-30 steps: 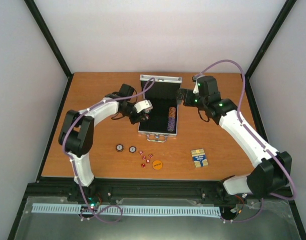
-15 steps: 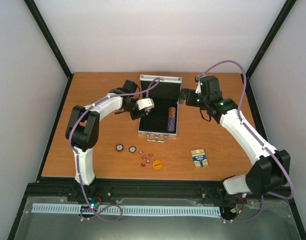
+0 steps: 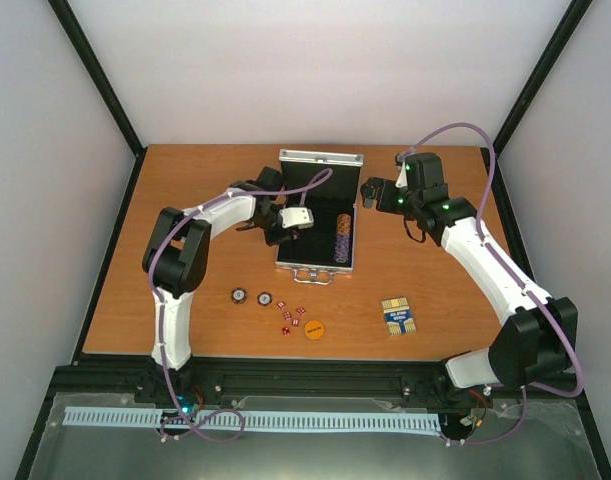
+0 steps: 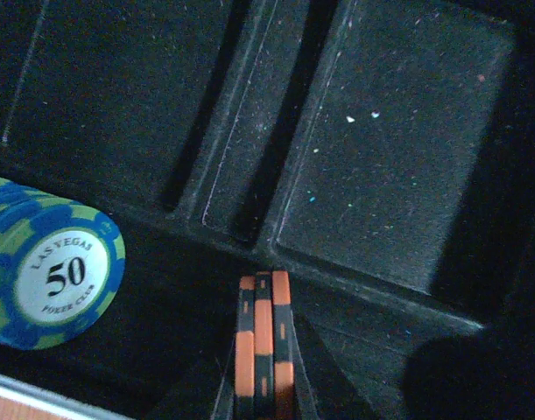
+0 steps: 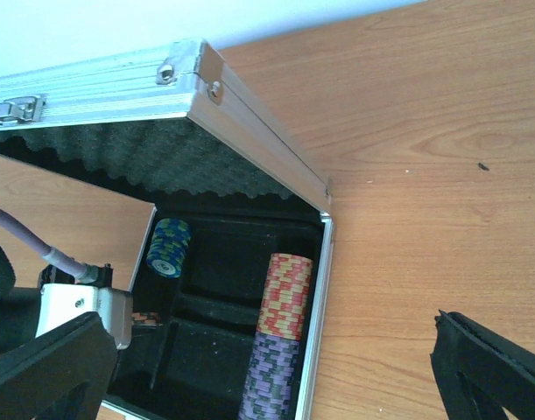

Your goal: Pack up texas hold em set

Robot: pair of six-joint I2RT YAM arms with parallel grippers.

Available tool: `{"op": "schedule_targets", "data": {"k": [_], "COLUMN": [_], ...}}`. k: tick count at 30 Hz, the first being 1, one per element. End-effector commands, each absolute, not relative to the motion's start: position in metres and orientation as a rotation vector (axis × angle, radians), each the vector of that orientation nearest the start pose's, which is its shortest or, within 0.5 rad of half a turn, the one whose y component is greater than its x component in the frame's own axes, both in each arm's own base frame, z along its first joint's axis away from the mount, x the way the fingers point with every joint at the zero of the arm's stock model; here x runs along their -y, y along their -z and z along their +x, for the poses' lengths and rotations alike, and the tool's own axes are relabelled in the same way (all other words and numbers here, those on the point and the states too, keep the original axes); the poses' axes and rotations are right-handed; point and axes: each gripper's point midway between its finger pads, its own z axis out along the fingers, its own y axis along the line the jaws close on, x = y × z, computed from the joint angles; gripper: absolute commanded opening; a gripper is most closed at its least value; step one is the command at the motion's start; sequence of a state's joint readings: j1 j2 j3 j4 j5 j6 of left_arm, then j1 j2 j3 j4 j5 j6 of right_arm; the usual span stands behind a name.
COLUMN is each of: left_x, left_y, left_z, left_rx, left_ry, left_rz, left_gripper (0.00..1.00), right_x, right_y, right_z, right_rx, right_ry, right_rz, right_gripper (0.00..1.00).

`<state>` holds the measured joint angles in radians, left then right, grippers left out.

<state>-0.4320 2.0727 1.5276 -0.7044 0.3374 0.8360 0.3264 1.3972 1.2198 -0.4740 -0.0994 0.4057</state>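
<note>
**Item: poker set, part-packed – hazards and blind spots**

- Location: silver case (image 3: 315, 270) open at mid-table, lid (image 5: 118, 83) upright at the far edge. A red-yellow and purple chip column (image 3: 342, 240) lies in its right groove and a blue-green chip stack (image 4: 57, 273) near the left wall.
- Not yet packed, on the table in front: two loose chips (image 3: 253, 296), red dice (image 3: 292, 318), orange disc (image 3: 314, 328), card deck (image 3: 397, 315).
- Left gripper (image 3: 291, 228): inside the case, clamped on three orange-and-black chips (image 4: 263, 350) held on edge.
- Right gripper (image 3: 370, 190): jaws spread wide, holding nothing, just beside the case's right wall near the lid corner.

Risks, as judged:
- Chips released on edge may roll or fan apart, settling in a flat well instead of a groove.
- The left wrist works close under the upright lid, and a knock could drop the lid onto it.
- The right arm could nudge the case sideways and spoil the placement.

Not determinable:
- Whether the held chips touch the black lining (image 4: 398, 175), or which compartment lies beneath them.
- The left fingertips, almost cut off at the bottom of the wrist view.
- The dice count, and the deck's print, too small to read
</note>
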Motion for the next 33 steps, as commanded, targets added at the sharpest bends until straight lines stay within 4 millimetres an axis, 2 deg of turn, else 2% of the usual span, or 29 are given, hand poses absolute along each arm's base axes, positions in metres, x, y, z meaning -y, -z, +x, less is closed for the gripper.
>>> {"op": "schedule_targets", "data": {"k": [1, 12, 21, 25, 33], "left_x": [0.251, 0.243, 0.241, 0.239, 0.233], "left_y": [-0.046, -0.039, -0.038, -0.040, -0.049], "left_z": [0.407, 0.424, 0.428, 0.432, 0.442], "left_rx": [-2.115, -2.088, -2.077, -2.065, -2.042], "left_ry": [0.297, 0.139, 0.092, 0.057, -0.069], "left_rz": [1.740, 1.764, 1.758, 1.743, 1.702], "left_gripper": [0.01, 0.02, 0.29, 0.34, 0.34], "right_x": [-0.145, -0.143, -0.144, -0.144, -0.144], "right_y": [-0.234, -0.223, -0.221, -0.220, -0.216], "right_z": [0.397, 0.398, 0.396, 0.396, 0.395], "right_rx": [-2.268, -2.289, -2.298, -2.298, -2.306], "right_ry": [-0.503, -0.502, -0.504, -0.505, -0.508], "right_rz": [0.037, 0.044, 0.041, 0.041, 0.034], "right_gripper": [1.00, 1.00, 1.00, 1.00, 1.00]}}
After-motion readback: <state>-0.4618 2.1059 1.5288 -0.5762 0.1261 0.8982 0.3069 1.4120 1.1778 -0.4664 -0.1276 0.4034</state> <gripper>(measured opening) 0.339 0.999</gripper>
